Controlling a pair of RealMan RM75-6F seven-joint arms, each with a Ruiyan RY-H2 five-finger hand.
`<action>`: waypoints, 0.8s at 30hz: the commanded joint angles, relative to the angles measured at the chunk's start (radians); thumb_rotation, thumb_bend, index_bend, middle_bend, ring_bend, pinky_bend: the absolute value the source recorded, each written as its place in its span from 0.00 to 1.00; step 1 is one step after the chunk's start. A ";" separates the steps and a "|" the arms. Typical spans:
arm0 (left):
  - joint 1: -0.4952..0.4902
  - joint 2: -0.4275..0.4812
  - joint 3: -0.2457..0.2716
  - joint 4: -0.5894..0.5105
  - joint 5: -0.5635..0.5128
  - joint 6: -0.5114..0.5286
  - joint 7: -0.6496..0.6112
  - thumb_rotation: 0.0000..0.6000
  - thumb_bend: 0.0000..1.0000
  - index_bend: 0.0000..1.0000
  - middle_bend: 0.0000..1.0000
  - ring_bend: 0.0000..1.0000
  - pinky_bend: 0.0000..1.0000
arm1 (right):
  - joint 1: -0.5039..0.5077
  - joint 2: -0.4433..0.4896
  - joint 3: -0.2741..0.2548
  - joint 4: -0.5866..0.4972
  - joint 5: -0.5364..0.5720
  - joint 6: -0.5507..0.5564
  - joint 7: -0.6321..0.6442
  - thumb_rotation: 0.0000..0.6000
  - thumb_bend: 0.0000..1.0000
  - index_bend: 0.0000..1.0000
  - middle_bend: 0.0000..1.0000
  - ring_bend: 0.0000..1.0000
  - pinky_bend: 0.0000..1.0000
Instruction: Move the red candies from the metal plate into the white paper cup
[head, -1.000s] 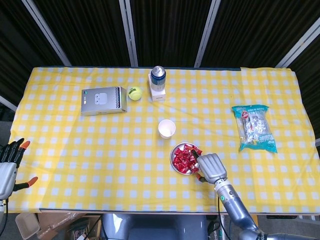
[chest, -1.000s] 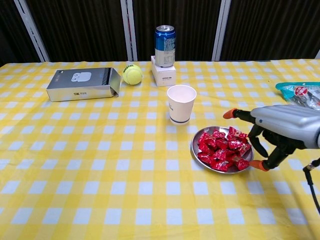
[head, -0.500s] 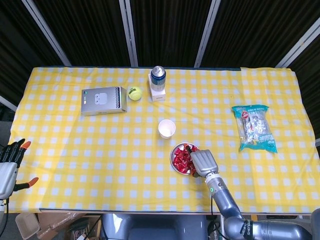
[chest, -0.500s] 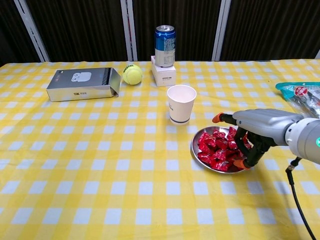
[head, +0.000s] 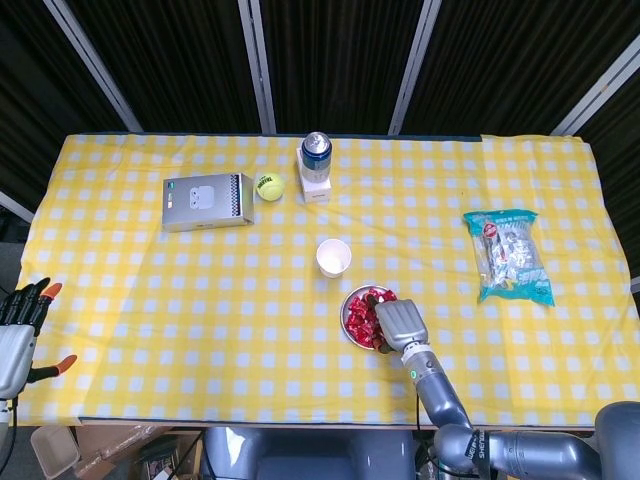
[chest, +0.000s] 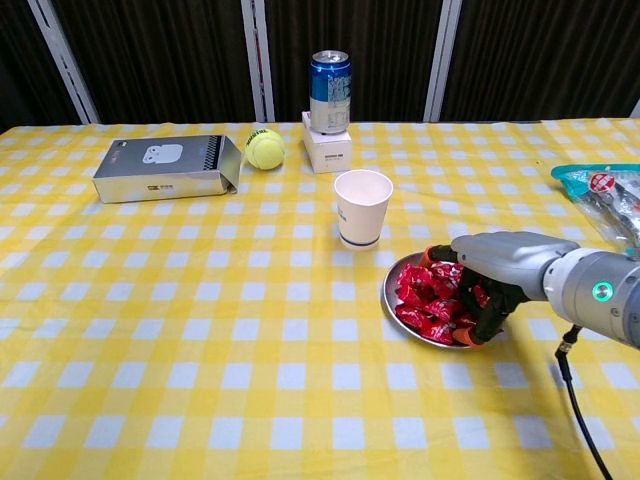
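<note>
Right hand (chest: 487, 272) over one metal plate (chest: 392, 300)

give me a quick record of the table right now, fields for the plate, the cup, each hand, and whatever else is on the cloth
plate: metal plate heaped with red candies, just in front of the cup
cup: white paper cup, upright; contents not visible
right hand: right hand over the plate, fingers down among the candies; grasp unclear
left hand: left hand at the table's left edge, holding nothing
other items: silver box, tennis ball, blue can on a small white box, snack bag

Yellow-checked tablecloth (head: 200, 290), black curtains (head: 330, 60) behind — grey metal posts (head: 258, 65)
</note>
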 joint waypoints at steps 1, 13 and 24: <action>0.000 0.000 0.000 0.000 0.000 -0.001 0.001 1.00 0.01 0.00 0.00 0.00 0.00 | 0.008 -0.013 -0.001 0.019 0.005 -0.003 0.012 1.00 0.36 0.26 0.73 0.88 1.00; -0.002 0.000 0.001 -0.002 -0.002 -0.001 0.001 1.00 0.01 0.00 0.00 0.00 0.00 | 0.022 -0.056 0.009 0.079 -0.042 -0.002 0.107 1.00 0.55 0.66 0.78 0.93 1.00; -0.002 0.001 0.001 -0.001 0.001 0.000 -0.004 1.00 0.01 0.00 0.00 0.00 0.00 | 0.030 -0.066 0.041 0.077 -0.108 0.039 0.175 1.00 0.55 0.69 0.79 0.94 1.00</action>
